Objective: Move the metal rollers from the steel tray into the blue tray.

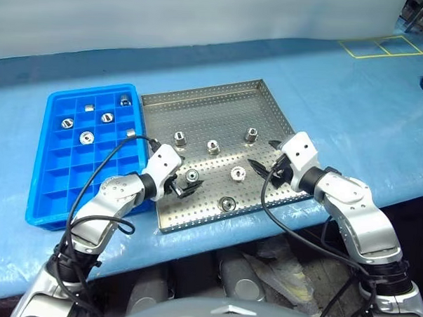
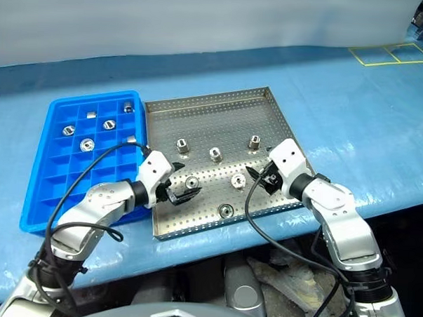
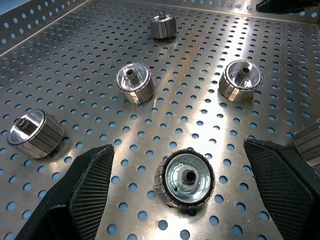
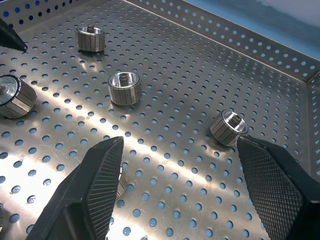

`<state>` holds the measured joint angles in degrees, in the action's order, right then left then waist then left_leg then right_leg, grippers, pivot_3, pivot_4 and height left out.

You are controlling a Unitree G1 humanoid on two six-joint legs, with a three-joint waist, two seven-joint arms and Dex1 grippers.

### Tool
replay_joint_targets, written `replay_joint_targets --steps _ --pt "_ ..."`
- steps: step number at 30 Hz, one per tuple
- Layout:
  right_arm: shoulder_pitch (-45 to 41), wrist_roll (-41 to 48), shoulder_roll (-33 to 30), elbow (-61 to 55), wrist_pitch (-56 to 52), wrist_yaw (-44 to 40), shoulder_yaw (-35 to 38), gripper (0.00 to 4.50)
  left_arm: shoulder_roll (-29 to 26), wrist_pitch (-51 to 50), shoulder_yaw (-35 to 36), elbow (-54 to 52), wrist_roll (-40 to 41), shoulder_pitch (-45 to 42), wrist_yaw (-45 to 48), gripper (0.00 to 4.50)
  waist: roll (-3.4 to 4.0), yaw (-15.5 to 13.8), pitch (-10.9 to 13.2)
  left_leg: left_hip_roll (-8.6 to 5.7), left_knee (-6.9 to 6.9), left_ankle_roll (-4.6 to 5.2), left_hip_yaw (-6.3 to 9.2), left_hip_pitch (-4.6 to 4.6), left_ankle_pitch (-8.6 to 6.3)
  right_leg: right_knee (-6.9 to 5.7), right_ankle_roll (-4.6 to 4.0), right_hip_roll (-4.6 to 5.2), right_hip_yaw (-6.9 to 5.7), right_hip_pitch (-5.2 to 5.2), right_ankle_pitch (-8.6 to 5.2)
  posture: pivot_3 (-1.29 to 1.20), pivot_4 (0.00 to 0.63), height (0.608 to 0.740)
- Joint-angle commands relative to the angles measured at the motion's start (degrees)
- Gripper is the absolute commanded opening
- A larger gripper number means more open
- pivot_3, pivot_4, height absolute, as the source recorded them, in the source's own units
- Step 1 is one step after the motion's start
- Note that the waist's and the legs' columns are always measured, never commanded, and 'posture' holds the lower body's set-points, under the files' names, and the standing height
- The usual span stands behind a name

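The metal rollers, small shiny silver cylinders with hollow centres, lie in two places: six on the steel tray (image 1: 199, 112), a large square silver-grey tray with a perforated floor and low rim at frame centre, and six in the blue tray (image 1: 52, 183), a bright blue rectangular plastic tray with a grid of square compartments at centre left.

The left gripper (image 1: 186, 185) sits low over the steel tray's lower-left area with its two black fingers spread wide and nothing held. One roller (image 1: 192, 175) lies between the fingertips; in the left wrist view this roller (image 3: 184, 178) rests on the perforated floor, apart from both finger pads (image 3: 92, 187).

The right gripper (image 1: 265, 159) hangs over the tray's right portion, fingers likewise spread, gripping nothing. A roller (image 1: 238, 174) lies just left of it.

Further out on the steel tray, one roller (image 1: 227, 203) lies near the bottom rim, and three stand in a row across the middle: (image 1: 180, 139), (image 1: 213, 147), (image 1: 252, 136).

The blue tray's rollers occupy its upper compartments, among them one (image 1: 86, 137) in the upper left of the frame. Both trays rest on a blue table cover (image 1: 354, 115).
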<state>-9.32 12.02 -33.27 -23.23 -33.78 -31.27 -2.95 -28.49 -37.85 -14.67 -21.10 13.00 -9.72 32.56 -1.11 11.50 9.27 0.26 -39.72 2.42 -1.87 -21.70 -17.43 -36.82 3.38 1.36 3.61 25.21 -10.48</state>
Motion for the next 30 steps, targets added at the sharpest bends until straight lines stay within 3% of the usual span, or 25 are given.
replay_joint_targets --steps 1,6,9,12,19,22,26,30 --pt "-0.41 0.11 0.22 -1.81 1.38 0.15 1.4 3.8 -0.09 -0.32 -1.2 -0.21 -1.46 -0.5 0.09 4.5 0.0 -0.01 0.0 -0.01 0.0 0.0 0.0 0.0 0.0 0.0 0.01 0.0 0.0 0.0 0.0 -0.25 0.15 0.74" --pt "-0.47 0.12 0.3 -1.71 1.73 0.17 1.45 3.8 0.32 -0.54 -2.15 0.87 -3.04 -1.12 -0.27 4.5 0.0 0.06 0.0 -0.01 -0.01 0.0 -0.02 0.01 0.0 -0.01 0.02 0.0 0.02 0.0 0.01 -0.25 0.15 0.74" --pt "-0.32 0.15 0.35 -1.82 1.91 0.29 1.59 3.83 0.75 -0.59 -2.36 1.55 -3.66 -1.53 -0.58 3.91 0.0 0.17 0.0 -0.01 -0.01 0.0 -0.02 0.01 0.0 -0.01 0.03 0.0 0.04 0.0 0.02 -0.25 0.15 0.74" --pt "-0.26 0.06 0.45 -1.84 2.09 0.56 1.75 3.83 0.98 -0.82 -2.31 1.67 -4.15 -1.67 -0.53 2.94 0.01 0.19 -0.01 -0.01 -0.01 0.0 -0.03 0.02 0.0 -0.01 0.04 0.0 0.04 0.0 0.02 -0.25 0.15 0.74" --pt "-0.53 0.06 0.46 -1.71 2.41 0.79 1.87 3.83 0.93 -1.05 -2.03 1.76 -4.73 -1.39 -0.36 2.94 0.01 0.32 -0.01 0.0 -0.01 0.0 -0.03 0.02 0.0 -0.02 0.04 -0.01 0.06 0.01 0.02 -0.25 0.15 0.74" --pt "-0.81 0.02 0.54 -1.47 2.6 0.82 1.82 3.83 0.97 -1.0 -1.94 1.76 -4.66 -1.29 -0.32 2.35 0.01 0.32 -0.01 0.0 -0.01 0.0 -0.03 0.02 0.0 -0.02 0.04 -0.01 0.06 0.01 0.02 -0.25 0.15 0.74" --pt "-1.02 -0.03 0.7 -1.39 2.8 0.97 1.78 3.83 1.11 -1.32 -1.73 1.79 -4.81 -1.34 -0.83 1.09 0.01 0.26 -0.02 0.0 -0.01 0.0 -0.03 0.02 0.0 -0.02 0.04 -0.01 0.06 0.0 0.02 -0.25 0.15 0.74" --pt "-1.21 -0.16 0.91 -1.33 2.86 1.06 1.78 3.83 1.03 -1.16 -1.27 1.84 -4.81 -1.39 -1.09 1.09 0.01 0.26 -0.02 -0.01 -0.02 0.01 -0.04 0.02 0.0 -0.02 0.05 0.0 0.06 -0.01 0.03 -0.25 0.15 0.74"
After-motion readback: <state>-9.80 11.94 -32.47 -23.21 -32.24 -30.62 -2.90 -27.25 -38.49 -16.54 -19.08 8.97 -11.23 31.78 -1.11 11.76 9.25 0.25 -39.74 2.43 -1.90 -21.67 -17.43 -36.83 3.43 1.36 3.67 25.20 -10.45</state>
